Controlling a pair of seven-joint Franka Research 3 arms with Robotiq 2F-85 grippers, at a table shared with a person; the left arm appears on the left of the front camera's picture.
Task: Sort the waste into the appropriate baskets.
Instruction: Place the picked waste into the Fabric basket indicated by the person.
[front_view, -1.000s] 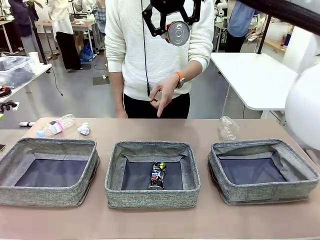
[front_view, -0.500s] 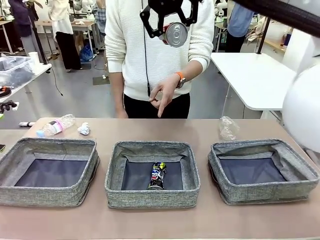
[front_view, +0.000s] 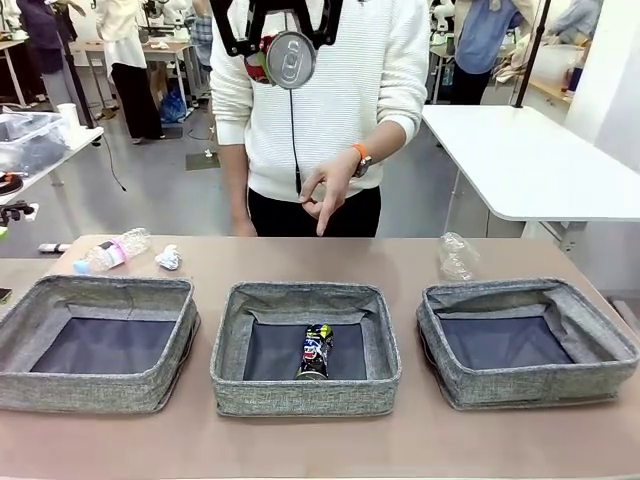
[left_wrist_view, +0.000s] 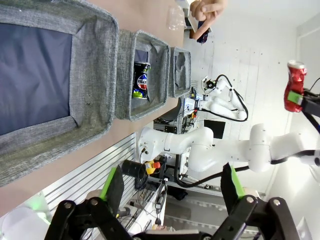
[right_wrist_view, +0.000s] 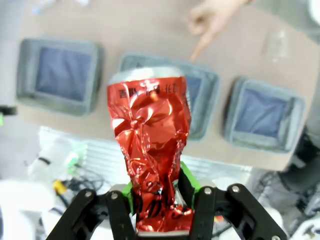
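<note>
Workshop room, tan table (front_view: 420, 255) with three grey woven baskets in a row. Middle basket (front_view: 300, 395): dark printed can (front_view: 315, 352) inside, the person's hand (front_view: 325, 190) pointing down toward it. Right hand (front_view: 288, 45): clenched on the crushed red can (front_view: 290, 62), high up. Within the last second it swung from right of the person to left — carried, not yet over a basket. Left hand (left_wrist_view: 171, 182): released, empty. Unsorted on the table: pink-labelled bottle (front_view: 112, 250), paper wad (front_view: 168, 258), clear bottle (front_view: 455, 255).
</note>
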